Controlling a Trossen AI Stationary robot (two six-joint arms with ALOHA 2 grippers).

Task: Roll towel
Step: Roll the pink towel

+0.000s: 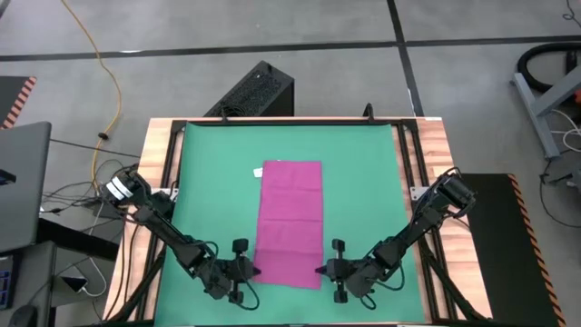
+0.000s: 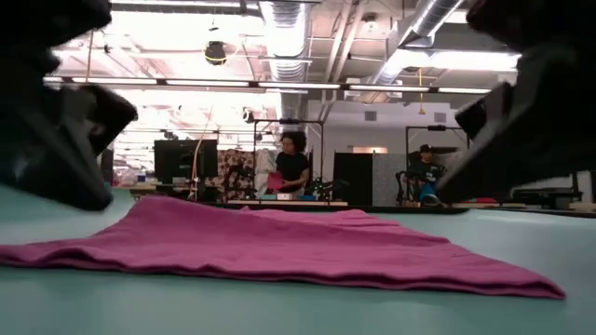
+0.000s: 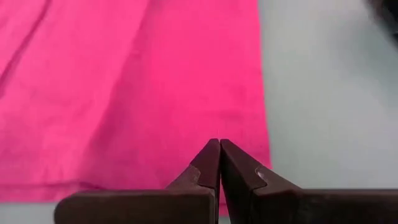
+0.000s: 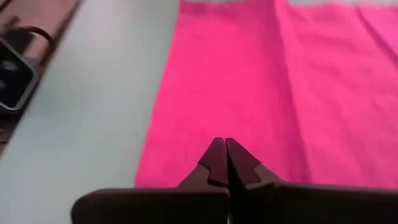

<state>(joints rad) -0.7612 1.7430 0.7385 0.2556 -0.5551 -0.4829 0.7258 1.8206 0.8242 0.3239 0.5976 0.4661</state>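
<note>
The magenta towel (image 1: 290, 222) lies flat on the green mat (image 1: 209, 182) as a long strip running from far to near, with its white tag (image 1: 257, 171) at the far left corner. It also shows in the low view (image 2: 298, 247). My left gripper (image 1: 250, 270) is shut at the towel's near left corner, its tips over the cloth (image 3: 219, 146). My right gripper (image 1: 325, 270) is shut at the near right corner, its tips over the cloth (image 4: 224, 143). My left gripper is shut low over the towel's near left corner (image 3: 186, 168); whether its tips touch the cloth I cannot tell. My right gripper is shut low over the towel's near right corner (image 4: 186, 168); whether it touches I cannot tell. The towel lies flat and slack.
The mat sits in a dark frame on a wooden table (image 1: 436, 145). A black box (image 1: 259, 91) stands beyond the far edge. Bare mat lies left and right of the towel. People (image 2: 291, 167) stand in the room beyond the table.
</note>
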